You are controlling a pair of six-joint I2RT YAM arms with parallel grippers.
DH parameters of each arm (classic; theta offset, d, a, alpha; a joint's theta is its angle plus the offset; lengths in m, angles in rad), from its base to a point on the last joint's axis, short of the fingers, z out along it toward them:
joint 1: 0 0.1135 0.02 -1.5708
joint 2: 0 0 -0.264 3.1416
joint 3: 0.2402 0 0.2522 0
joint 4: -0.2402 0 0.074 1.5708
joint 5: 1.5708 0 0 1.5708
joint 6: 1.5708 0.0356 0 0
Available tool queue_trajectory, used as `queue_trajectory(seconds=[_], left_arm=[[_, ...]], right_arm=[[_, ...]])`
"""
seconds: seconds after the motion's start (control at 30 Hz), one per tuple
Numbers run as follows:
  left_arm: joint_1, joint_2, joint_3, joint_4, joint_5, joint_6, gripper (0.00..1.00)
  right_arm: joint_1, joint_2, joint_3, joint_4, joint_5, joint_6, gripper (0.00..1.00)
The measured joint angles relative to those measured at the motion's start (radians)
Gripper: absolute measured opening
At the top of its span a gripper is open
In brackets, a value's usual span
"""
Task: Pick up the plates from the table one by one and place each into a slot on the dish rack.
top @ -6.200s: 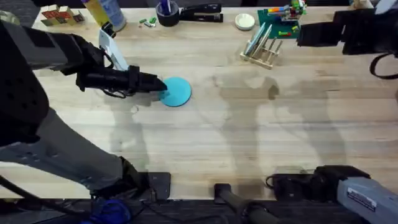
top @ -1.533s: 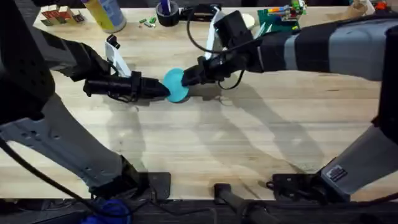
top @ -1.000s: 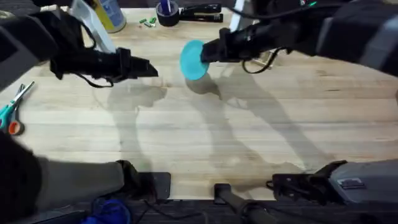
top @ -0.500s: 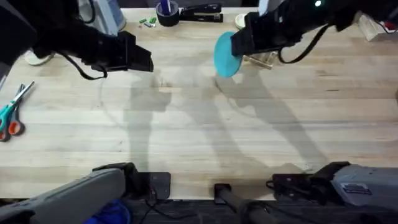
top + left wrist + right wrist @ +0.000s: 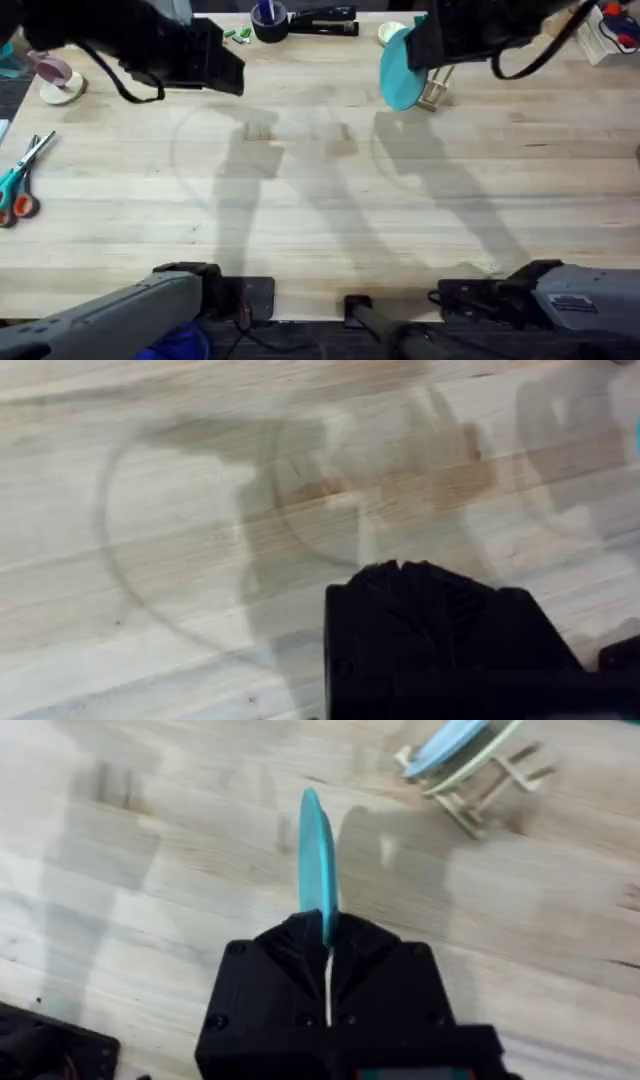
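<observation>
Right gripper (image 5: 325, 935) clamped edge-on around a turquoise plate (image 5: 318, 855), fingers closed tight against its lower rim; the plate stands upright out of the grip, clear of the table (image 5: 150, 870). From overhead the same plate (image 5: 400, 68) hangs above the far part of the tabletop, just beside the dish rack (image 5: 434, 92), overlapping it from this angle (contact cannot be told).

The right wrist view shows the dish rack (image 5: 480, 785) a short way beyond the held plate, and two other plates (image 5: 445, 745) already leaning in its slots.

Left gripper (image 5: 435, 575) raised above bare table at the far left; its black fingers look pressed together, nothing between them. The left arm (image 5: 150, 50) shows large and dark overhead.

Scissors (image 5: 18, 185) lie at the table's left edge. A small white dish (image 5: 390, 32) sits near the rack.
</observation>
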Motion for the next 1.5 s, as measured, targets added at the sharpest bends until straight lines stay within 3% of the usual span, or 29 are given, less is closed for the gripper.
queue_trajectory(seconds=[0.13,0.17,0.33,0.37,0.4,0.7,1.0,1.37,1.5], left_arm=[[-0.033,0.000,0.018,0.000,0.000,0.003,0.039],[-0.036,0.000,0.018,0.001,-0.001,0.009,0.081],[-0.037,0.000,0.018,0.002,-0.005,0.010,0.863],[-0.037,0.000,0.018,0.001,-0.006,0.007,0.957],[-0.037,0.000,0.018,0.001,-0.007,0.009,0.986],[-0.037,0.000,0.018,0.003,-0.014,0.010,0.995],[-0.037,0.000,0.018,0.003,-0.015,0.010,0.995],[-0.037,0.000,0.018,0.004,-0.015,0.010,0.995],[-0.037,0.000,0.018,0.010,-0.015,0.010,0.995]], right_arm=[[0.000,0.000,0.040,-0.028,0.028,0.000,0.030],[0.000,0.000,0.046,-0.032,0.035,0.000,0.030],[0.000,0.000,0.053,-0.053,0.077,0.002,0.030],[0.000,0.000,0.053,-0.056,0.084,0.002,0.030],[0.000,0.000,0.053,-0.058,0.090,0.002,0.030],[0.000,0.000,0.053,-0.063,0.185,0.057,0.030],[0.000,0.000,0.062,-0.072,0.328,0.242,0.030],[0.000,0.020,0.235,-0.088,0.438,0.394,0.030],[-0.001,0.063,0.294,-0.167,0.471,0.447,0.030]])
